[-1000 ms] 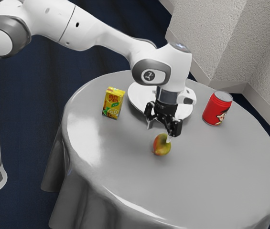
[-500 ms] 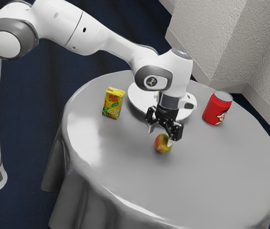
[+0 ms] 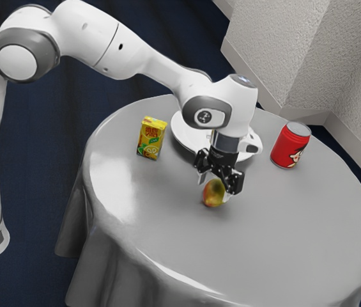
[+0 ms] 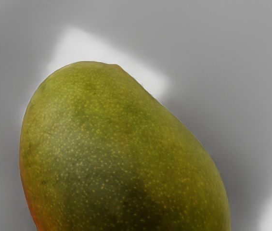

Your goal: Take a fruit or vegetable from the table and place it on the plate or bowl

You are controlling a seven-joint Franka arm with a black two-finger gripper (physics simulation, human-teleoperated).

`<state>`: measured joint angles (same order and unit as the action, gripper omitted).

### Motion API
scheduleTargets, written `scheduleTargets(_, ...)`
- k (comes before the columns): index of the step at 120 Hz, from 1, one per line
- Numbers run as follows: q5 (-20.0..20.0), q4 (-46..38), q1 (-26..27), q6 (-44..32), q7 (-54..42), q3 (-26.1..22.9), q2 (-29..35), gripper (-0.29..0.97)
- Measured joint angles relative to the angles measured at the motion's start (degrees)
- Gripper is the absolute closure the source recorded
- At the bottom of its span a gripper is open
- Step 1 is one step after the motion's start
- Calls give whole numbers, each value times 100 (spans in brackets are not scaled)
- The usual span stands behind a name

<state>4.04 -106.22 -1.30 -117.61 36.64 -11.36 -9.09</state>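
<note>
The hand (image 3: 218, 181) is held released, low over the mango (image 3: 213, 194), with its black fingers spread wider than the fruit on either side of its top. The mango is seen resting on the grey-draped round desk (image 3: 282, 236), near the white plate (image 3: 183, 131) behind it. A yellow juice carton (image 3: 151, 137) and a red can (image 3: 290, 145) are stood well apart. The mango's green skin (image 4: 121, 159) is shown close under the wrist.

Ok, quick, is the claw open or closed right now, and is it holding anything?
Claw: open, its fingers straddling the top of the mango, not clamped on it, holding nothing.
</note>
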Motion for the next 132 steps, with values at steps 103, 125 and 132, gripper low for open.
scheduleTargets(103, 103, -25, -12, -231, -11, 21, -265, 27)
scheduleTargets(125, 93, -18, -10, -207, 28, 24, -234, 32)
scheduleTargets(132, 93, -13, -4, -195, 36, 25, -184, 32)
